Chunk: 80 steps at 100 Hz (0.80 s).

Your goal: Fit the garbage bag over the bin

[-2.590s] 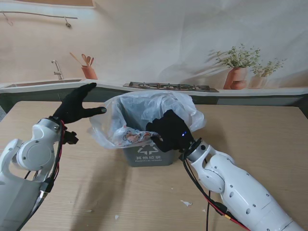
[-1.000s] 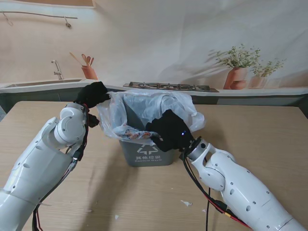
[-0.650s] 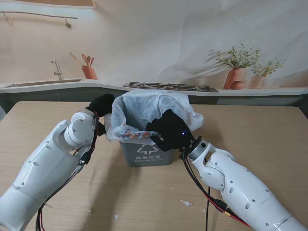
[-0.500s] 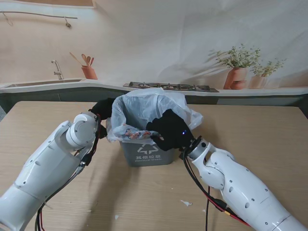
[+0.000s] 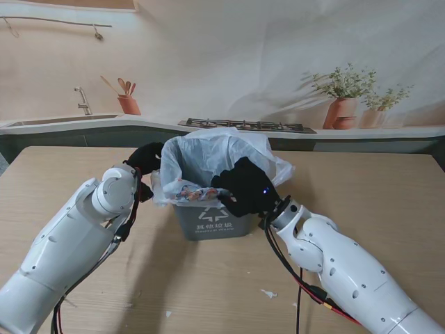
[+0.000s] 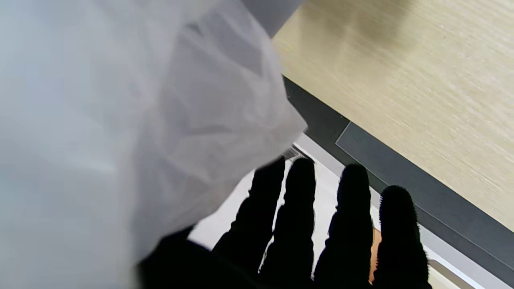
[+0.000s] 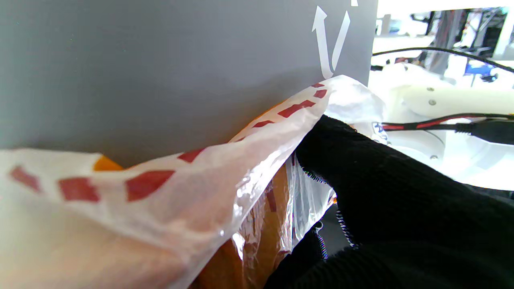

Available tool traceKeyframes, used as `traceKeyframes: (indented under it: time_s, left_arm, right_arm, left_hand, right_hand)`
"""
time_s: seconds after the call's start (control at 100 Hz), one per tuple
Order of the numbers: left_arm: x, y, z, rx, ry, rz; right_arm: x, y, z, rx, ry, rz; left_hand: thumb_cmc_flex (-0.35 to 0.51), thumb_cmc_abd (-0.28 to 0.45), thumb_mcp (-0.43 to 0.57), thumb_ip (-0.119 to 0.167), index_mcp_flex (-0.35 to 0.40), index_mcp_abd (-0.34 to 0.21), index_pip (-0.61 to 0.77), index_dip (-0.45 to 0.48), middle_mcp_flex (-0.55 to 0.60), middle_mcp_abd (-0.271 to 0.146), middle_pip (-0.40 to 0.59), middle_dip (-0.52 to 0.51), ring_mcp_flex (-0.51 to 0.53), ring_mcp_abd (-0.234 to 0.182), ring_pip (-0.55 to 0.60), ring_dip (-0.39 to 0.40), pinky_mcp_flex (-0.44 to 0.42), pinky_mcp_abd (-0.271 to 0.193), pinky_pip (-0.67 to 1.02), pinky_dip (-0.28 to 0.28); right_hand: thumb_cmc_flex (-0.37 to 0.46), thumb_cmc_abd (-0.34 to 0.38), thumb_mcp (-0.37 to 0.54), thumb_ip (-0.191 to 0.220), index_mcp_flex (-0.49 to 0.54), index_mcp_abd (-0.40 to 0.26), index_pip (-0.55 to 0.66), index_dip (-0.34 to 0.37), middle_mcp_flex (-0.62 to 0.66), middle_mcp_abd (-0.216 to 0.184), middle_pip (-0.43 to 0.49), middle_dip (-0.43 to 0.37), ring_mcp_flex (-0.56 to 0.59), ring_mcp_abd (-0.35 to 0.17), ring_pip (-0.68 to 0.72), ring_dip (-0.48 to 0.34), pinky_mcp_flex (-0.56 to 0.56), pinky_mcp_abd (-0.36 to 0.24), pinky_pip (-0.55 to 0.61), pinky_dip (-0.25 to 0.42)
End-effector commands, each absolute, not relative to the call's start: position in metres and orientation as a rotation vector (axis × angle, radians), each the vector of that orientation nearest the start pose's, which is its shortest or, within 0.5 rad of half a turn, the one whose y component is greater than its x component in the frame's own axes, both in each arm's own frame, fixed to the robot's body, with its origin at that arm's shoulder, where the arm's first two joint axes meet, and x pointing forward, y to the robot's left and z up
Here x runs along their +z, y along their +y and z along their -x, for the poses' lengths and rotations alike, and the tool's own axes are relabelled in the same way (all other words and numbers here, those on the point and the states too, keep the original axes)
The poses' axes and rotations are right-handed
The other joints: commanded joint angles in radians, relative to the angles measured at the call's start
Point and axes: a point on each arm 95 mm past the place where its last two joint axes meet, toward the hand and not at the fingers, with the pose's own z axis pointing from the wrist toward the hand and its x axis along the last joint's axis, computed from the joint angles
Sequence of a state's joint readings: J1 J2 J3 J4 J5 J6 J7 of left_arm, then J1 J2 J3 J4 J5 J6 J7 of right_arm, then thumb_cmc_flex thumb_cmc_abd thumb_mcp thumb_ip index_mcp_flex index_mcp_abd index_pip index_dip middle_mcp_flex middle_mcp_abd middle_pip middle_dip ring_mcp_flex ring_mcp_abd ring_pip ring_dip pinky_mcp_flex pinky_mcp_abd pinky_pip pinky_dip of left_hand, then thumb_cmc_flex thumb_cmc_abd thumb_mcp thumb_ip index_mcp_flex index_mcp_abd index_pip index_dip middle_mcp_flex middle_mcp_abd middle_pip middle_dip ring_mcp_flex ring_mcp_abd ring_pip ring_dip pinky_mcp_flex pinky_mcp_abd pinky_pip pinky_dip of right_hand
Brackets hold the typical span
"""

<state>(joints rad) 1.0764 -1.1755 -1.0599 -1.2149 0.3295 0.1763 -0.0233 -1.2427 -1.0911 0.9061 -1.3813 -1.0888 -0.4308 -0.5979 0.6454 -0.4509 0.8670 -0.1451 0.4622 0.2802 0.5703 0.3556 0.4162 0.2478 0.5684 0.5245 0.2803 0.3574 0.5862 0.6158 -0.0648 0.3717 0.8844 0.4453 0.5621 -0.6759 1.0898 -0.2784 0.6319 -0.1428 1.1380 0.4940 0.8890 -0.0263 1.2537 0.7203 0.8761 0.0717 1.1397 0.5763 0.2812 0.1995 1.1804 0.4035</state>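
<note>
A grey bin (image 5: 212, 221) stood near the middle of the wooden table (image 5: 361, 188), its front with white lettering turned toward me. A thin white bag (image 5: 208, 156) sat in its mouth, puffed up over the rim and spilling down the outside on both sides; the part hanging over the near rim carried red and orange print.

The right hand (image 5: 245, 188), gloved in black, was pressed against the bin's near right corner with its fingers curled down onto the bag's edge. From the right wrist camera, the printed plastic (image 7: 225, 160) lay against the grey wall (image 7: 160, 60) with the black fingers (image 7: 361, 168) closed over it, so it seemed to have hold of the bag there.

The left hand (image 5: 146, 158) was at the bin's left side, up by the rim and touching the bag. In its own wrist camera, four fingers (image 6: 349, 233) stood out straight and slightly apart beside the loose plastic (image 6: 140, 120); whether the thumb pinched any of it I could not tell.
</note>
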Motion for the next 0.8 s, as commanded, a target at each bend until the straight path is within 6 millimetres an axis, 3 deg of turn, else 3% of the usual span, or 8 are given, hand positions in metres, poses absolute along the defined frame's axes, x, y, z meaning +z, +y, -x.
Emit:
traceKeyframes:
  time_s: [0.0, 0.15, 0.36, 0.42, 0.54, 0.55, 0.58, 0.79]
  left_arm:
    - [-0.273, 0.007, -0.534, -1.671, 1.025, 1.806]
    - [-0.264, 0.015, -0.531, -1.731, 0.933, 1.787]
    - [-0.247, 0.024, -0.522, -1.844, 0.901, 1.812]
    - [-0.244, 0.025, -0.518, -1.877, 0.901, 1.850]
    - [-0.238, 0.027, -0.509, -1.936, 0.901, 1.889]
    - [-0.237, 0.026, -0.508, -1.943, 0.896, 1.891]
    - [-0.236, 0.026, -0.506, -1.967, 0.875, 1.900]
    - [-0.235, 0.025, -0.505, -1.898, 0.927, 1.876]
  right_arm:
    - [-0.293, 0.079, -0.423, 2.086, 1.477, -0.504]
    - [-0.293, 0.079, -0.424, 2.087, 1.473, -0.506]
    - [-0.292, 0.080, -0.425, 2.082, 1.469, -0.511]
    - [-0.293, 0.081, -0.425, 2.081, 1.469, -0.513]
    - [-0.293, 0.082, -0.425, 2.079, 1.471, -0.514]
    - [-0.293, 0.082, -0.425, 2.079, 1.471, -0.513]
    - [-0.293, 0.083, -0.425, 2.078, 1.472, -0.512]
    - [-0.292, 0.087, -0.425, 2.095, 1.455, -0.507]
  left_hand:
    - [-0.106, -0.022, 0.043, 0.028, -0.132, 0.039, -0.141, -0.063, -0.171, 0.027, -0.083, -0.122, -0.114, -0.019, -0.088, -0.070, -0.028, -0.042, -0.030, -0.024]
    - [-0.220, -0.062, -0.091, -0.006, -0.259, 0.055, -0.293, -0.154, -0.238, 0.071, -0.368, -0.328, -0.209, -0.038, -0.302, -0.196, -0.021, -0.036, -0.268, -0.143]
    - [-0.289, -0.006, -0.329, -0.011, -0.279, 0.055, -0.418, -0.224, -0.280, 0.095, -0.495, -0.408, -0.270, -0.073, -0.531, -0.236, -0.023, -0.025, -0.587, -0.279]
    - [-0.271, 0.029, -0.425, 0.002, -0.285, 0.070, -0.463, -0.249, -0.297, 0.086, -0.534, -0.434, -0.269, -0.090, -0.567, -0.293, -0.023, -0.040, -0.724, -0.268]
    - [-0.194, 0.112, -0.629, 0.031, -0.286, 0.053, -0.495, -0.267, -0.315, 0.042, -0.570, -0.433, -0.272, -0.129, -0.578, -0.415, -0.016, -0.057, -0.869, -0.174]
    - [-0.140, 0.140, -0.736, 0.048, -0.286, 0.048, -0.492, -0.264, -0.314, 0.036, -0.577, -0.406, -0.272, -0.134, -0.582, -0.407, -0.014, -0.057, -0.870, -0.183]
    - [-0.064, 0.182, -0.880, 0.070, -0.276, 0.034, -0.485, -0.261, -0.309, 0.014, -0.564, -0.398, -0.266, -0.147, -0.585, -0.408, -0.015, -0.059, -0.869, -0.186]
    - [-0.002, 0.180, -0.887, 0.080, -0.218, 0.025, -0.433, -0.231, -0.266, 0.007, -0.470, -0.367, -0.267, -0.124, -0.533, -0.255, -0.023, -0.039, -0.824, -0.116]
  right_hand:
    - [0.059, 0.011, 0.060, -0.027, 0.043, -0.099, 0.039, 0.019, -0.006, -0.011, 0.000, 0.010, 0.010, -0.006, 0.022, -0.006, 0.003, 0.014, 0.046, 0.017]
    - [0.060, 0.009, 0.061, -0.025, 0.044, -0.089, 0.040, 0.018, -0.002, -0.007, 0.000, 0.010, 0.015, -0.004, 0.022, -0.006, 0.006, 0.017, 0.047, 0.017]
    - [0.061, 0.001, 0.065, -0.022, 0.050, -0.073, 0.042, 0.014, 0.009, 0.000, -0.001, 0.010, 0.029, -0.001, 0.025, -0.008, 0.015, 0.022, 0.050, 0.018]
    - [0.061, 0.000, 0.066, -0.021, 0.050, -0.070, 0.042, 0.013, 0.010, 0.000, -0.002, 0.011, 0.031, -0.001, 0.026, -0.008, 0.018, 0.024, 0.052, 0.018]
    - [0.061, 0.000, 0.066, -0.020, 0.048, -0.067, 0.042, 0.012, 0.010, 0.002, -0.002, 0.012, 0.033, 0.000, 0.027, -0.008, 0.020, 0.024, 0.053, 0.019]
    - [0.061, 0.000, 0.067, -0.020, 0.048, -0.066, 0.041, 0.012, 0.011, 0.002, -0.002, 0.012, 0.033, 0.000, 0.028, -0.008, 0.021, 0.024, 0.053, 0.019]
    - [0.060, -0.001, 0.067, -0.020, 0.049, -0.065, 0.042, 0.012, 0.011, 0.002, -0.002, 0.012, 0.035, 0.000, 0.028, -0.008, 0.022, 0.024, 0.054, 0.019]
    - [0.068, 0.015, 0.066, -0.020, 0.045, -0.050, 0.046, 0.013, 0.007, 0.014, 0.000, 0.021, 0.031, 0.007, 0.038, -0.005, 0.018, 0.025, 0.060, 0.022]
